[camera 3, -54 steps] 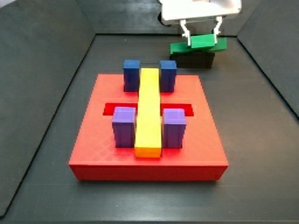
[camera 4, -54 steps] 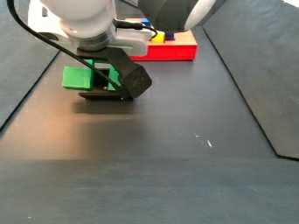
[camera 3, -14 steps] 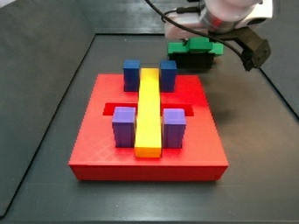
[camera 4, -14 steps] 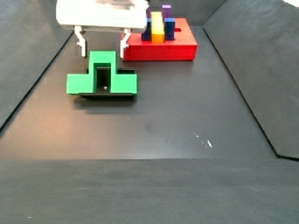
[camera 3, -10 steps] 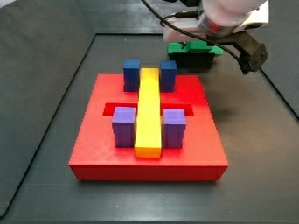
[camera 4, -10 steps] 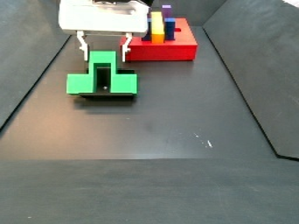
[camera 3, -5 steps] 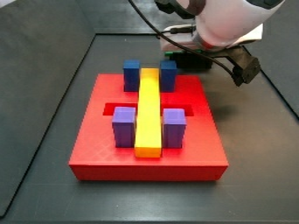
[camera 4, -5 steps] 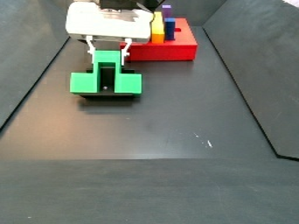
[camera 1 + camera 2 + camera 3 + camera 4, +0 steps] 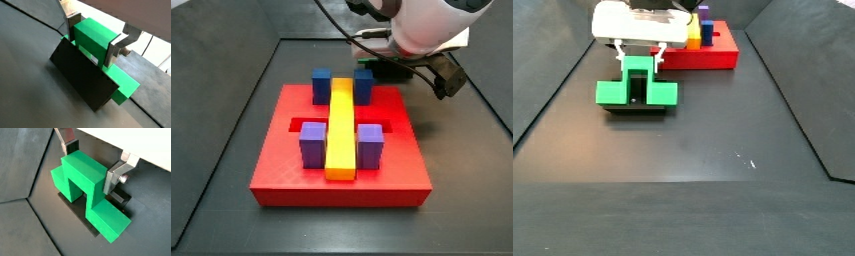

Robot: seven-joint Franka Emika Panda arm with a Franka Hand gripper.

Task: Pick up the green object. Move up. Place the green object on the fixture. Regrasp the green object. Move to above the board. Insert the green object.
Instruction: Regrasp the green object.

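The green object (image 9: 93, 35) lies on the black fixture (image 9: 79, 82) with its thick stem pointing up; both show in both wrist views (image 9: 79, 175) and in a side view (image 9: 636, 93). My gripper (image 9: 92, 46) hangs at a slant over it, its silver fingers (image 9: 115, 50) on either side of the stem. One finger lies close against the green side; so does the other, with the jaws closed on the stem. In a side view the arm (image 9: 428, 30) hides the green object and the fixture. The red board (image 9: 291, 170) lies apart from them.
The board carries blue and purple pegs and a long yellow bar (image 9: 341, 125); it also shows at the far end in a side view (image 9: 714, 58). Dark raised walls (image 9: 553, 90) border the black floor on both sides.
The gripper has turned since the oldest frames and come down over the green object's stem; it now holds still. The green object has shifted slightly with it; the fixture has stayed put.
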